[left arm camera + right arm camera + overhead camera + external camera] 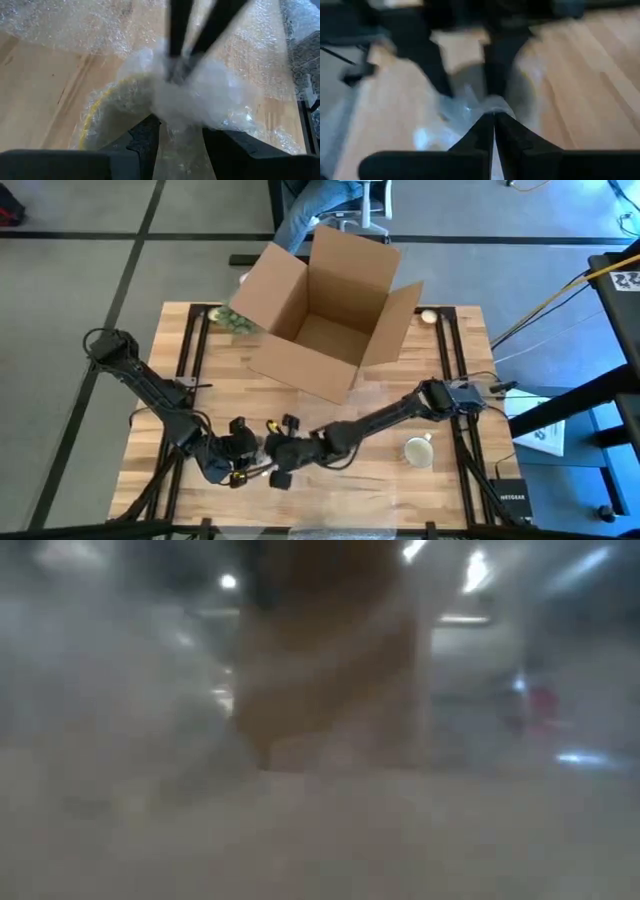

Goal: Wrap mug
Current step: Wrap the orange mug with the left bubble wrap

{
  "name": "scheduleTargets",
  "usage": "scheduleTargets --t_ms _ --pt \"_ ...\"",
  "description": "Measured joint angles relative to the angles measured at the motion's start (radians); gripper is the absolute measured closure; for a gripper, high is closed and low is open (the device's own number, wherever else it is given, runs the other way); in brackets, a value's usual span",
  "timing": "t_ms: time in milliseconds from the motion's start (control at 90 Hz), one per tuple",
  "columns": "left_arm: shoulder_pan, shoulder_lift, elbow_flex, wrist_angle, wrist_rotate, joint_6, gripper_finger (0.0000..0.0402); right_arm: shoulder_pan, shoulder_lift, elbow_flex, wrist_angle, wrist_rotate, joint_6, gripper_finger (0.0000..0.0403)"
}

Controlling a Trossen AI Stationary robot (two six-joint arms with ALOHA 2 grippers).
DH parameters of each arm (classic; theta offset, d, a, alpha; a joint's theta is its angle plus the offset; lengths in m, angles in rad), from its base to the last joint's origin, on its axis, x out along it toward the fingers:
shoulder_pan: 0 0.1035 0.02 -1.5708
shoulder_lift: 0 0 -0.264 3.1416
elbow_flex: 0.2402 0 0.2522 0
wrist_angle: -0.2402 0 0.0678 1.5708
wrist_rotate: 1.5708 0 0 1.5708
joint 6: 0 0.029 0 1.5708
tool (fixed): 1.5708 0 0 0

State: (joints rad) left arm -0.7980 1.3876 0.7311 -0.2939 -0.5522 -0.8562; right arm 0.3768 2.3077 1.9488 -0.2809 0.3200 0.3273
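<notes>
While right tool pinches bubble wrap (pixel 200 95), mug (pixel 418 450) sits apart

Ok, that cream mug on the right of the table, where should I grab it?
Take the cream mug by its rim, coming straight down from above: it stands upright with its mouth open, so one finger can go inside, one outside. Its handle seems to point to the far side, so pinch the near wall. The right gripper, now shut on bubble wrap, is nearest.

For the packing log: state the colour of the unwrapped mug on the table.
Cream mug, clearest in the high view.
</notes>
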Motion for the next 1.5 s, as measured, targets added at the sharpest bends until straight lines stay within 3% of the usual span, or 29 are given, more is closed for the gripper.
scheduleTargets --t_ms 222,500,800,933,1100,1500 --pt "0.008 0.000 0.000 0.005 -0.002 0.000 0.0267 -0.014 0.002 0.000 -0.025 -0.010 -0.068 0.0402" --pt "0.017 0.002 0.001 0.038 -0.005 0.023 0.0267 -0.051 0.035 0.004 -0.065 -0.112 -0.072 0.0402" --pt "-0.014 -0.057 0.100 -0.125 0.027 0.014 0.0267 -0.049 0.035 0.005 -0.099 -0.101 -0.092 0.0402" --pt "-0.019 -0.073 0.110 -0.169 -0.044 0.003 0.0267 -0.050 0.036 0.004 -0.097 -0.095 -0.097 0.0402" --pt "-0.010 -0.075 0.097 -0.161 -0.162 0.002 0.0267 -0.050 0.039 0.002 -0.062 -0.092 -0.101 0.0402" --pt "-0.001 -0.010 -0.016 0.017 -0.100 -0.056 0.0267 -0.051 0.022 -0.001 -0.071 -0.094 -0.102 0.0402"
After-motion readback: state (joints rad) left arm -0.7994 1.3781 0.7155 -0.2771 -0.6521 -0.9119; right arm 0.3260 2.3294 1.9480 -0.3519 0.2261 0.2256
